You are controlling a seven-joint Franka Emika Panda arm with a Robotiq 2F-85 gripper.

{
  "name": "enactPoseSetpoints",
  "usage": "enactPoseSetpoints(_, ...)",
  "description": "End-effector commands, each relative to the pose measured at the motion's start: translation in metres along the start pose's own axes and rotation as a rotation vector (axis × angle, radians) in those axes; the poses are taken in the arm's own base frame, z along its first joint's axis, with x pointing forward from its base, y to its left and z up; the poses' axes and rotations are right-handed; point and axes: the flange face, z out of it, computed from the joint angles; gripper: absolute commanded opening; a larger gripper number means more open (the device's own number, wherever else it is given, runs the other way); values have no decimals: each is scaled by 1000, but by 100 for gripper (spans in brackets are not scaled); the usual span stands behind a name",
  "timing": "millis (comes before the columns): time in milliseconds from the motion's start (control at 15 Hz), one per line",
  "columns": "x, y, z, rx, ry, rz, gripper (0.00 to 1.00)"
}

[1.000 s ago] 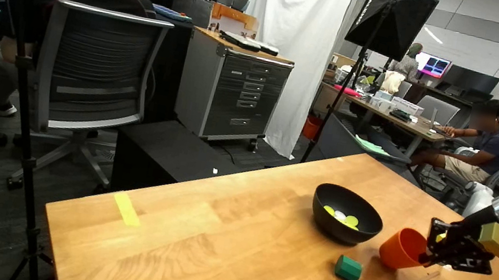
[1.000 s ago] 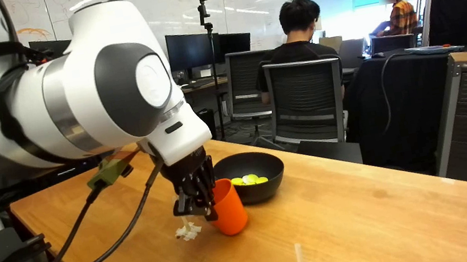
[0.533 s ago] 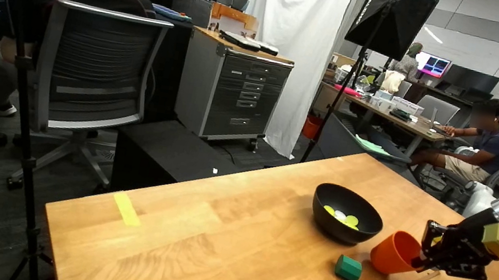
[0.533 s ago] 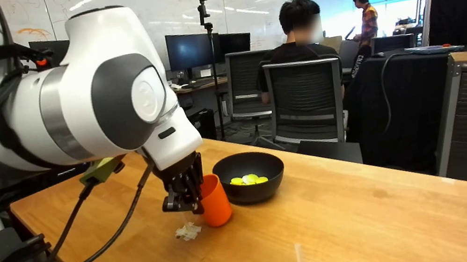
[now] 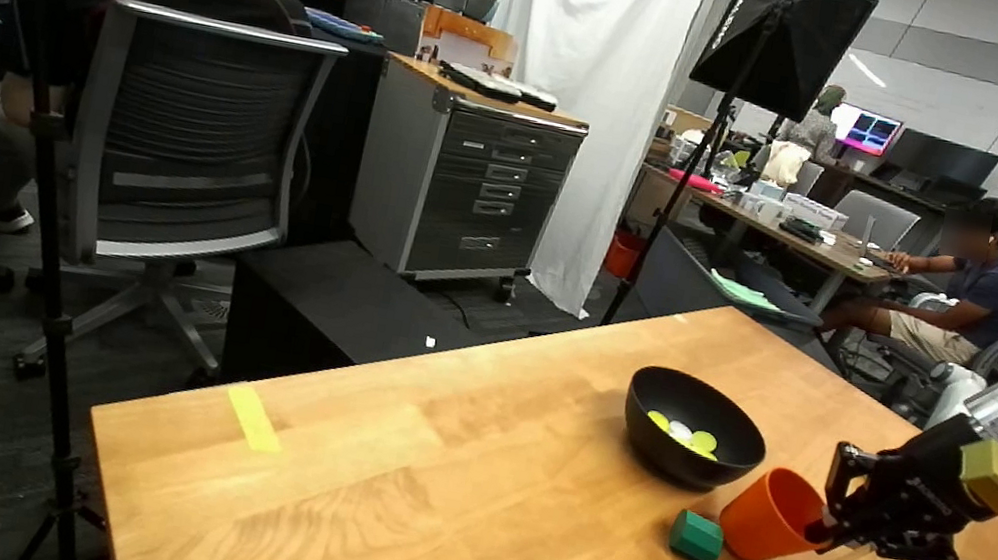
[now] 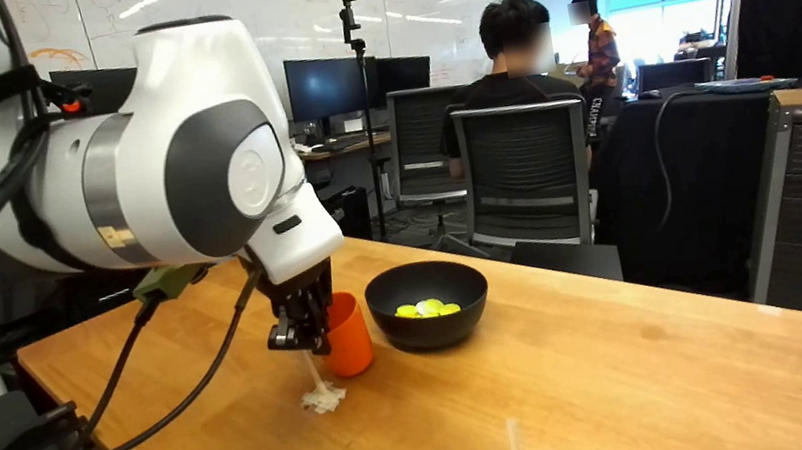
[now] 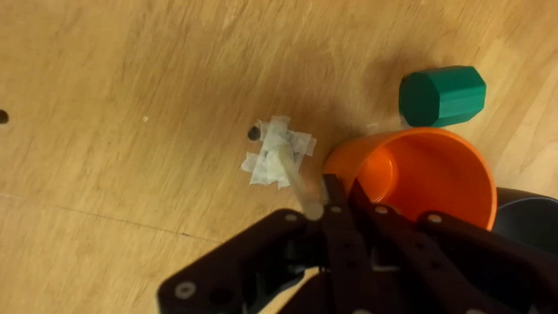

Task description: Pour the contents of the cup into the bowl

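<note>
Wrist view shows the gripper (image 7: 343, 185) clamped on the wall of the cup (image 7: 436, 168), which looks empty beside the bowl (image 6: 442, 332), where in both exterior views the yellow pieces (image 6: 424, 311) lie, so pouring seems done, leaving perhaps the release.

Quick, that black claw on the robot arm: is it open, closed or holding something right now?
Gripper: closed, holding the orange cup by its wall.
</note>
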Motion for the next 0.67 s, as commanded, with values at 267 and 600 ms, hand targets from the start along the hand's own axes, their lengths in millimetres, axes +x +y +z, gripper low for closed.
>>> enactPoseSetpoints(267,28,-40,-42,-55,-102,-61,2)
enactPoseSetpoints(600,70,-77,-119,-69,-156,-49,2)
